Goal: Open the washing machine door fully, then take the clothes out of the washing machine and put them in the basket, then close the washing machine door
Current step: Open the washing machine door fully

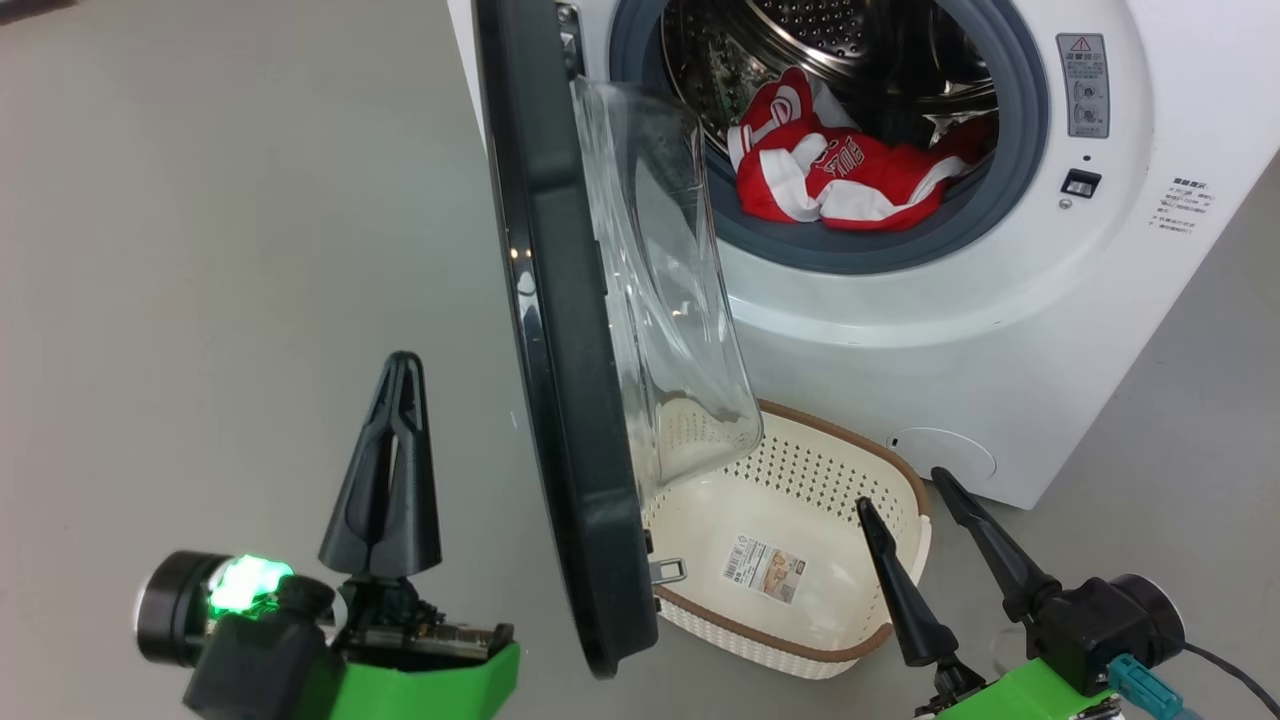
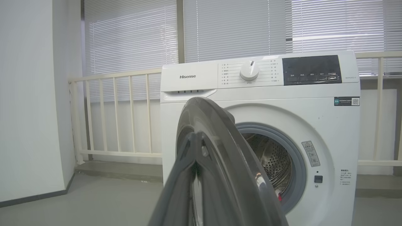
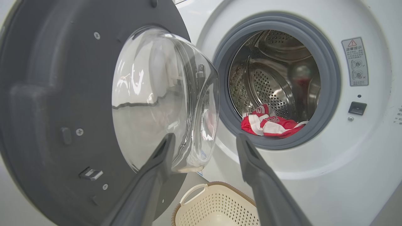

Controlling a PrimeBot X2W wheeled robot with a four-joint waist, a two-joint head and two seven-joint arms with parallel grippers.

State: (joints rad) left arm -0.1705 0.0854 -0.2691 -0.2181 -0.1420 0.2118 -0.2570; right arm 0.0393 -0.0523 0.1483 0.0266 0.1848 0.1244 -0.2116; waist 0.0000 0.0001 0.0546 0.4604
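Observation:
The white washing machine (image 1: 1000, 330) stands ahead with its door (image 1: 560, 330) swung about halfway out, edge-on to the head view, glass bowl (image 1: 660, 300) bulging right. Red and white clothes (image 1: 840, 165) lie at the drum's front lip, also seen as clothes (image 3: 270, 125). The cream basket (image 1: 900, 480) sits on the floor under the door. My left gripper (image 1: 400, 365) is shut and empty, left of the door's outer face; its shut fingers (image 2: 191, 150) point at the door (image 2: 226, 163). My right gripper (image 1: 905, 490) hangs open over the basket's right rim, empty.
Grey floor (image 1: 200, 250) stretches to the left of the door. A white railing (image 2: 116, 116) and window blinds stand behind the machine, with a white wall at the left. The basket (image 3: 213, 207) lies just below the open right fingers.

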